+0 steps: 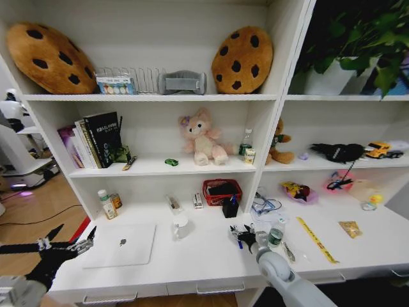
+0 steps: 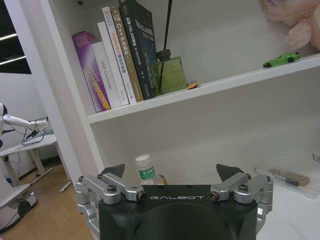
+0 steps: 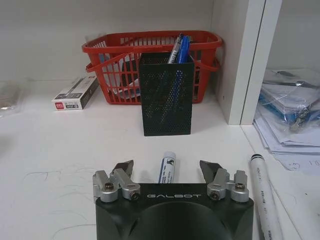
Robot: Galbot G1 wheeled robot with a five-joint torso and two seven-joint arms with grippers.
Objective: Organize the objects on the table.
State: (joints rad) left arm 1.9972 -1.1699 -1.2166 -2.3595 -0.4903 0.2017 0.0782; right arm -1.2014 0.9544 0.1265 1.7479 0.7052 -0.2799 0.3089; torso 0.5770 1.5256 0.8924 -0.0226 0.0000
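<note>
Head view: left gripper [image 1: 64,246] spread, hanging off the tabletop's [image 1: 204,259] near-left edge beside the laptop [image 1: 121,245]. Right gripper [image 1: 243,235] low over the middle.

Right wrist view: jaws spread around a blue-white marker [image 3: 166,167]; pen cup [image 3: 166,94] just beyond. Risk: an off-centre close could roll the marker away.

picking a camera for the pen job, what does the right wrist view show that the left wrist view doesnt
Right wrist view alone: the open right claw over a blue-capped pen on the table, a white marker beside it, the black pen cup and red basket beyond.

Left wrist view alone: the open left claw, books, a green glass bottle, the green toy car, a white-capped bottle.

Shared: white shelving.
</note>
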